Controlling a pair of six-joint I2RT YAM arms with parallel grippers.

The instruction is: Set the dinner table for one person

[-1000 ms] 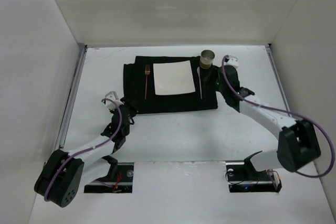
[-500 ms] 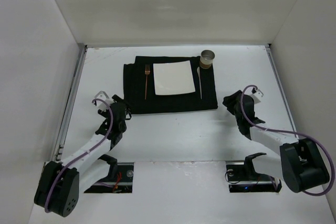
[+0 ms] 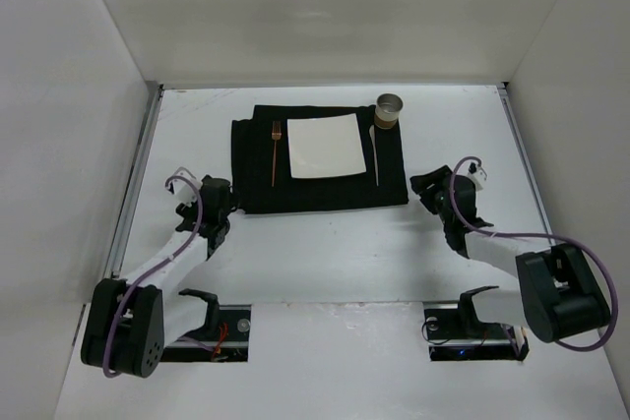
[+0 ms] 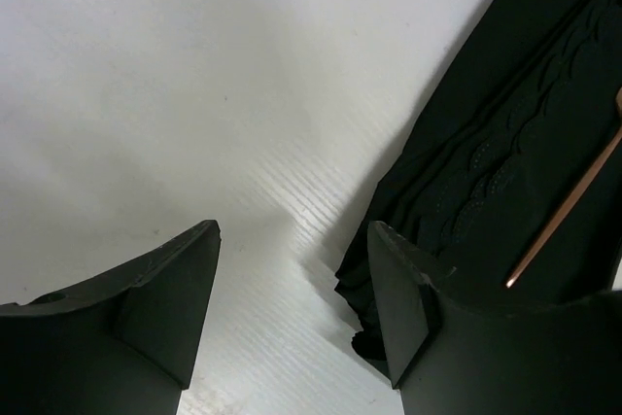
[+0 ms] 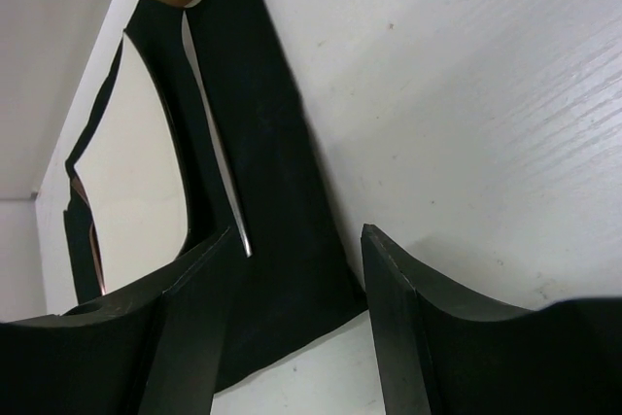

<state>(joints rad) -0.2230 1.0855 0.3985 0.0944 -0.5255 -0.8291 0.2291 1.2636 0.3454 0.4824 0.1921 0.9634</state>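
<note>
You had the dinner table under everything: a broad matte white surface walled on three sides. By my judgement it was rigid and fixed, nothing to lift and only something to set things on, so any pick from it meant coming down onto a hard face that would not give.

On its far middle lay the black mat, soft cloth that looked apt to bunch. Its near left corner showed rumpled in the left wrist view, and I would have pinched it at an edge rather than pushed it.

Your left gripper hovered just off that corner with its jaws apart and nothing between them. Your right gripper stood off the mat's near right corner, jaws likewise wide and empty.

At the mat's centre sat the white square plate, probably stiff, smooth and breakable, best taken by a rim. At the mat's far right corner stood the cup, likely light and easy to tip, so a low grip across its wall would have suited it.

The knife lay just right of the plate and the fork just left of it. Both looked thin, hard and slippery, best taken mid-handle.
</note>
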